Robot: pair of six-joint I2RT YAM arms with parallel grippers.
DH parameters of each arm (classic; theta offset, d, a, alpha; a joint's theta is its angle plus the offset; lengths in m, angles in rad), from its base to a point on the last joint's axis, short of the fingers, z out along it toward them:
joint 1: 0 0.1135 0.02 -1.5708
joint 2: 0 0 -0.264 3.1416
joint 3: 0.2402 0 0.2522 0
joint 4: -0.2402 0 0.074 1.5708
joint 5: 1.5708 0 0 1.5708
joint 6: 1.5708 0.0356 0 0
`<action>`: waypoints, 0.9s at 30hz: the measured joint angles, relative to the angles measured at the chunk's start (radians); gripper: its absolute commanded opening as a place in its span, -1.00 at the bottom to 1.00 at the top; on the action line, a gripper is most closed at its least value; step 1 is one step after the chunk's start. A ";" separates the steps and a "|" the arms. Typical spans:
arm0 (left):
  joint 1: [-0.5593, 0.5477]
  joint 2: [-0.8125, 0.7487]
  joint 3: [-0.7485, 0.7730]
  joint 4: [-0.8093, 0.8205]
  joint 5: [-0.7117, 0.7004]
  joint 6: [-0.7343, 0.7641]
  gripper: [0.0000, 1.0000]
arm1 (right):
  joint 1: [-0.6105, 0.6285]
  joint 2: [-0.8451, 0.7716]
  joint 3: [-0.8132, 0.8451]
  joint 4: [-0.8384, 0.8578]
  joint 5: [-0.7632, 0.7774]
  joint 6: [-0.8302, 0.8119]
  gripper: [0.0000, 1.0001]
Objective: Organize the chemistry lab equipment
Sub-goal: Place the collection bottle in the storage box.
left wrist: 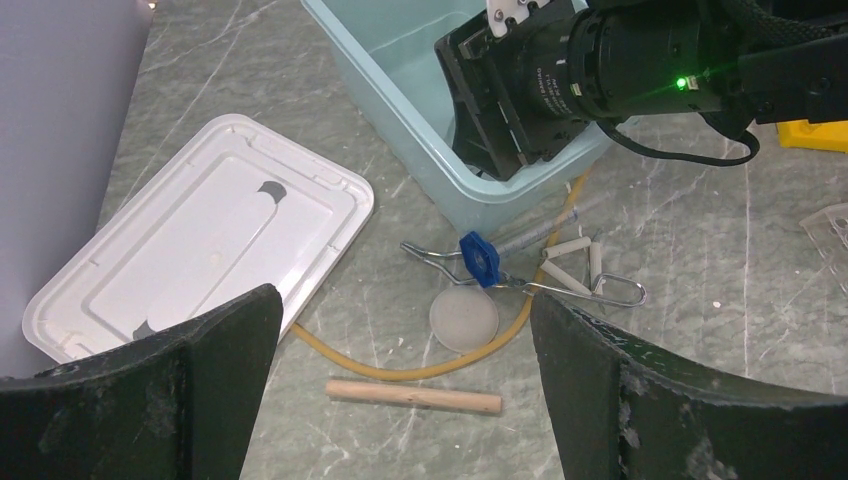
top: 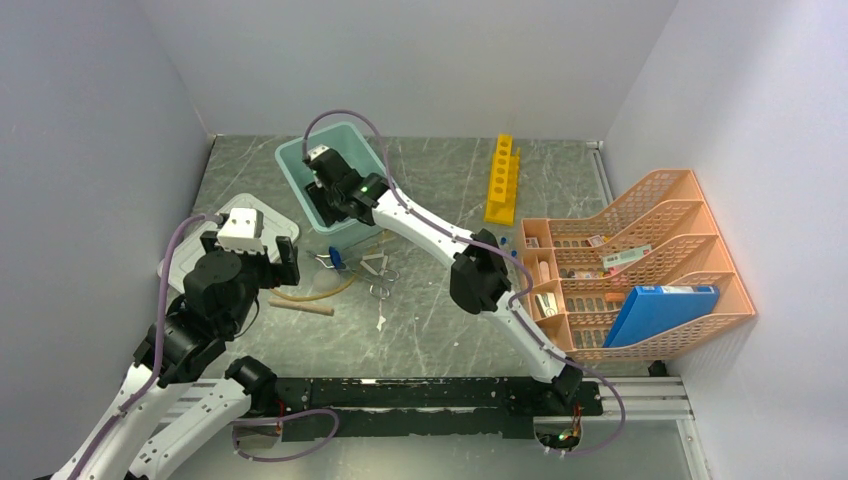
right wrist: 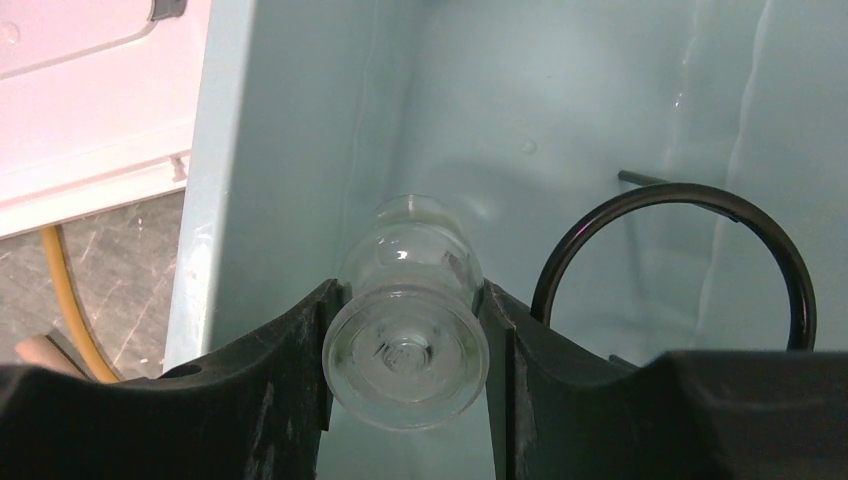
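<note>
Glass piece (right wrist: pixel 405 290), perhaps a stopper, pinched in right gripper (right wrist: pixel 408 325), inside tub (right wrist: pixel 290 150)

no writing is legible anywhere; the labels (top: pixel 627 256) in the orange mesh organiser (top: pixel 655 203) are too small.

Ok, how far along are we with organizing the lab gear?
Done: the black ring stand already lies in the teal tub. In hand: the right tool grips a clear glass piece inside the tub. Left: the hose, wooden stick, wire triangle and yellow rack lie outside it; the left tool hovers open, empty.
</note>
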 measured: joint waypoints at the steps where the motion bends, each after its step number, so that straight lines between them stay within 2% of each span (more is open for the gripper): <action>1: 0.000 0.000 0.000 0.000 0.000 0.000 0.96 | -0.002 0.002 0.002 0.000 -0.005 0.001 -1.00; 10: 0.000 0.000 -0.002 0.002 -0.001 0.000 0.96 | -0.008 0.031 0.013 -0.017 -0.024 0.003 -0.99; 17: 0.000 0.000 -0.006 0.001 -0.001 0.000 0.96 | -0.008 0.039 0.018 -0.024 -0.026 0.004 -0.49; 20: 0.000 0.000 -0.006 0.001 -0.001 0.000 0.96 | -0.008 0.039 0.018 -0.023 -0.026 0.004 -0.17; 23: 0.000 0.000 -0.006 0.001 -0.001 0.000 0.96 | -0.008 0.039 0.018 -0.023 -0.025 0.004 -0.02; 27: 0.000 0.000 -0.009 0.002 -0.001 0.000 0.96 | -0.008 0.039 0.018 -0.023 -0.025 0.005 0.03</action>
